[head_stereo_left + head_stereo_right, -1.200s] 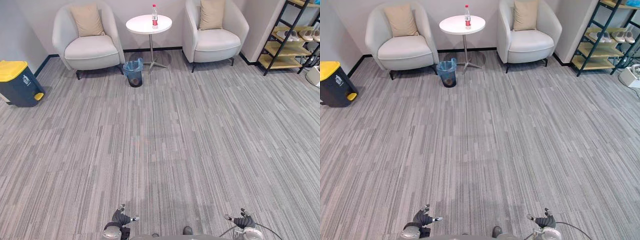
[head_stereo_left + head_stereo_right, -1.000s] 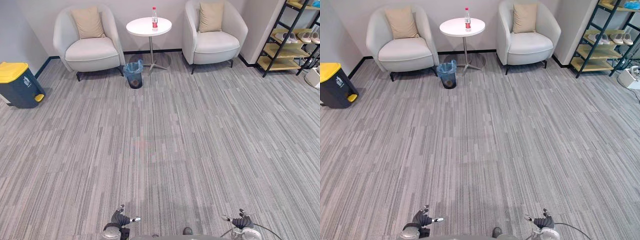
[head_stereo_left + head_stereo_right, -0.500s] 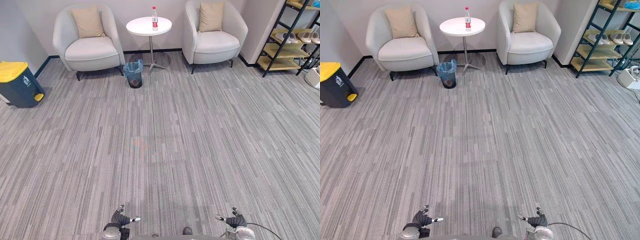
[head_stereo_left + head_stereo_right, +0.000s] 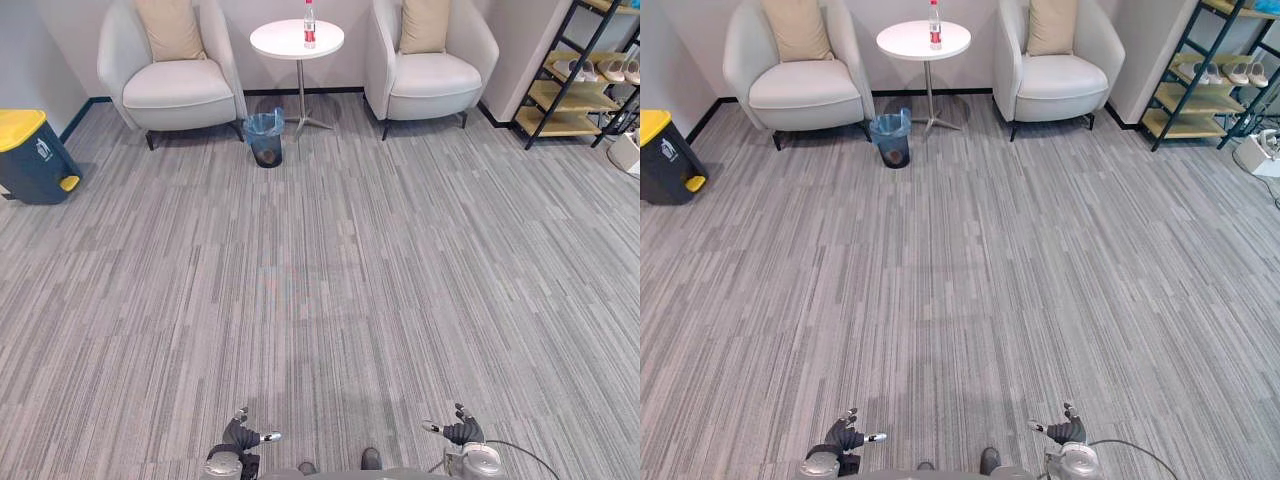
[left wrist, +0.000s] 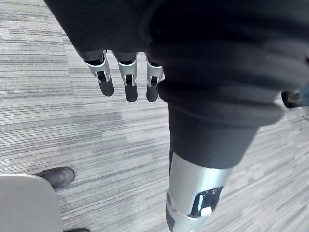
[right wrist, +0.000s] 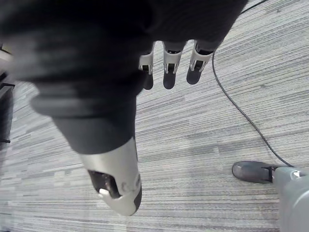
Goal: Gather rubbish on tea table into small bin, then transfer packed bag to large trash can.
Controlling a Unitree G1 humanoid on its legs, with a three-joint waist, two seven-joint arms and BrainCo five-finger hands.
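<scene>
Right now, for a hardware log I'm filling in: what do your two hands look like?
Both alike: the left hand and right hand wear a dark ribbed cover over back and wrist; silver fingers end in dark tips, and a thicker silver thumb is set apart.

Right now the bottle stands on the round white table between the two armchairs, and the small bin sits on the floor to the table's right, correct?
No. The small bin sits on the floor to the table's left, as the left eye view shows. The bottle does stand on that round white table, between the two armchairs.
</scene>
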